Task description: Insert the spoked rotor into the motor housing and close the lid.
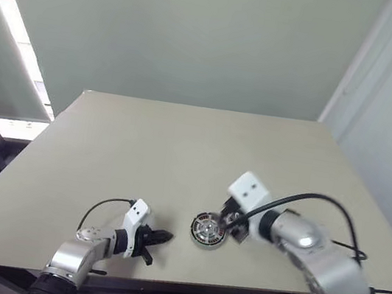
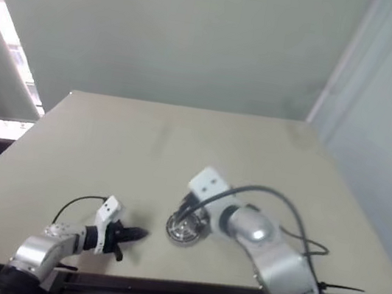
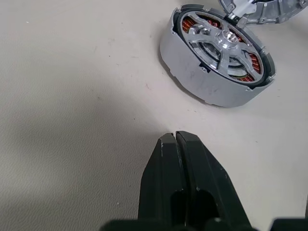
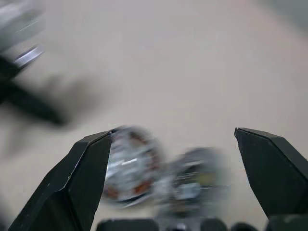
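Observation:
The motor housing (image 3: 197,82) stands on the table near its front edge, a little right of centre. The spoked rotor (image 3: 222,39) sits inside it, with copper windings showing between the spokes. The grey lid (image 3: 263,10) stands open, joined to the housing's right edge. My left gripper (image 1: 161,238) rests low on the table to the left of the housing (image 1: 206,231), apart from it, its fingers (image 3: 175,144) pressed shut on nothing. My right gripper (image 4: 171,134) hangs above and just right of the housing, wide open and empty, with housing (image 4: 129,163) and lid (image 4: 197,179) blurred below it.
The beige table (image 1: 180,152) stretches bare behind the housing to a plain wall. Its front edge runs just under both arms. Black cables (image 1: 334,214) loop over the right arm. A window strip lies at the far left.

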Robot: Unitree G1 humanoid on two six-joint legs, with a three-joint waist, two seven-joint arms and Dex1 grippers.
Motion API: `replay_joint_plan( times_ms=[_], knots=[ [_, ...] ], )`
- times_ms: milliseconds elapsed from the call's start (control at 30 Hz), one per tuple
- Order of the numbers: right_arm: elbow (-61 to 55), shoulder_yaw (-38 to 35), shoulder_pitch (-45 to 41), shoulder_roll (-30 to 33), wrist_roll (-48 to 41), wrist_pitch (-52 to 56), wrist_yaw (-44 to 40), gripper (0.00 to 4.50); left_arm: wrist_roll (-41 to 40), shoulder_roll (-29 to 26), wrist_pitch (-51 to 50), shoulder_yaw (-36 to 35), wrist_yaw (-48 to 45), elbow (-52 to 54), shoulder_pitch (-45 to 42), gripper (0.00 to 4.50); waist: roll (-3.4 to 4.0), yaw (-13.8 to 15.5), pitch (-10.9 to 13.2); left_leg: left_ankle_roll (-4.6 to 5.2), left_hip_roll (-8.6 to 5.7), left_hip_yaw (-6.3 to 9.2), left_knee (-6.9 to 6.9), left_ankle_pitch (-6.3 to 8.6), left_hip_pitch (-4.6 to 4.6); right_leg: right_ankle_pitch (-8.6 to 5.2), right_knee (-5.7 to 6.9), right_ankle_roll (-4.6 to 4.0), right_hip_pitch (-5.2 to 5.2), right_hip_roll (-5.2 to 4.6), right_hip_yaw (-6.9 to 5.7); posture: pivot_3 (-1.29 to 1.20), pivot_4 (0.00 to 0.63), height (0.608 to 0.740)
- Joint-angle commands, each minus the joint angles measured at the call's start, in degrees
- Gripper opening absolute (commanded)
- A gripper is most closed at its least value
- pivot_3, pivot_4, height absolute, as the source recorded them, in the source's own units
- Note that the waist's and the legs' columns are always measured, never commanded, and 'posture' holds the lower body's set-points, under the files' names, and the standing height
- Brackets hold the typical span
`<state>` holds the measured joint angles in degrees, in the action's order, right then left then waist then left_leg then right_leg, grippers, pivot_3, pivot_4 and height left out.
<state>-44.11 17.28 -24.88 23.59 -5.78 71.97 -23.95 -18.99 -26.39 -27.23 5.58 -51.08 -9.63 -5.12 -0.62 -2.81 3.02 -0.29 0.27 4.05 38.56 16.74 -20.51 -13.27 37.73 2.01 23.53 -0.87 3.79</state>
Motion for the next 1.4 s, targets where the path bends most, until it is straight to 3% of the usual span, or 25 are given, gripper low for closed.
replay_joint_plan(
  times_ms=[33, 200, 367, 633, 1133, 1400],
  knots=[
    [3.3, -9.4, -1.3, 1.3, 1.6, -6.3, 2.7, 4.47, -0.7, -0.1, 0.8, -1.2, -0.6, 1.4, -0.5, 0.00, 0.00, 0.0, 0.0, 0.00, 0.01, 0.00, -0.01, 0.00, 0.00, 0.00, 0.00, 0.00, 0.00, 0.01, 0.00, 0.00, 0.000, 0.740],
    [11.4, -7.1, 3.0, 11.4, 7.1, -15.1, 3.5, 4.47, -0.9, 0.3, 0.7, -1.2, -0.5, 2.3, -1.0, 0.00, -0.01, 0.2, 0.0, 0.01, -0.04, -0.09, -0.01, 0.01, -0.03, 0.00, -0.07, -0.01, -0.02, -0.05, 0.07, 0.00, 0.000, 0.740],
    [17.2, -0.9, 7.3, 13.4, 9.5, -22.9, 1.4, 4.47, -1.0, 0.5, 0.3, -1.2, -0.4, 3.2, -1.4, 0.00, 0.00, -0.2, 0.0, 0.05, 0.03, -0.18, -0.12, 0.02, 0.02, 0.00, -0.06, -0.01, 0.02, 0.04, 0.18, 0.00, 0.000, 0.740],
    [23.2, 3.0, 6.7, 6.8, 8.0, -30.6, -1.1, 4.47, -0.9, 0.3, -0.5, -1.1, -0.4, 4.5, -2.0, 0.00, 0.00, 0.0, 0.0, 0.05, 0.03, -0.18, 0.04, 0.02, 0.03, 0.00, -0.03, -0.01, -0.05, 0.05, 0.17, 0.00, 0.000, 0.740],
    [29.9, 5.2, 7.5, -7.3, 6.3, -31.8, -1.5, 4.47, -1.2, -0.2, -0.8, -1.6, -0.4, 5.6, -1.4, 0.00, 0.01, 0.0, 0.0, 0.05, 0.04, -0.13, 0.04, 0.01, 0.05, 0.03, 0.04, -0.03, -0.05, 0.06, 0.13, 0.00, 0.000, 0.740],
    [35.3, 7.0, 7.7, -10.9, 7.3, -34.9, -1.2, 4.47, -1.3, 0.1, -1.7, -1.7, 0.4, 7.1, -1.2, 0.00, 0.02, 0.0, 0.0, 0.04, 0.04, -0.13, 0.04, 0.02, 0.05, 0.03, 0.03, -0.04, -0.05, 0.06, 0.14, 0.00, 0.000, 0.740]
  ],
)
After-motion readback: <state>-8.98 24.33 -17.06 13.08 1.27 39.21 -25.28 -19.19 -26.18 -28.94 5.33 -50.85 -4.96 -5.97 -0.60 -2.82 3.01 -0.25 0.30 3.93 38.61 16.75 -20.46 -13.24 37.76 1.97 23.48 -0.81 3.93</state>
